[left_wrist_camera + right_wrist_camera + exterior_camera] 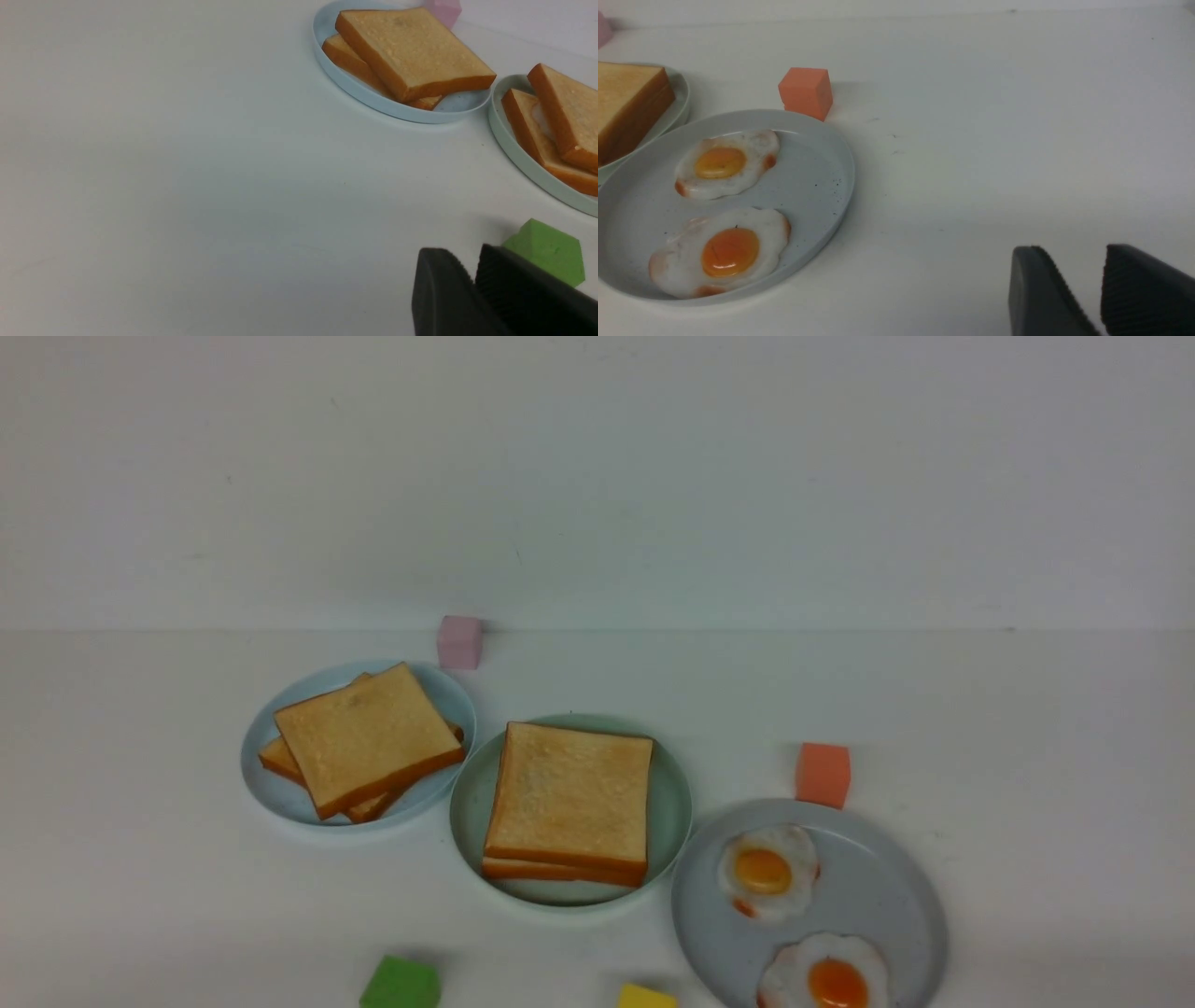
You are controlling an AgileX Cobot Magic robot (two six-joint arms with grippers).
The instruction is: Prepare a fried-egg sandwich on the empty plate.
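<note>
The fried-egg sandwich point(569, 798) lies on the pale mint-green plate point(470, 817) at the table's middle: two toast slices stacked. In the left wrist view the sandwich point(567, 107) shows a strip of white egg between its slices, on the same plate point(518, 156). It also shows in the right wrist view point(621, 93). Neither gripper shows in the front view. My left gripper point(467, 255) is partly open and empty above bare table, beside a green cube point(549, 249). My right gripper point(1073, 252) is open and empty above bare table, to the right of the egg plate.
A pale-blue plate point(271, 793) at the left holds a loose toast pile point(364, 737). A grey-blue speckled plate point(887, 896) at the right holds two fried eggs point(766, 870). Cubes stand about: pink point(459, 641), orange point(822, 774), green point(401, 984), yellow point(646, 998).
</note>
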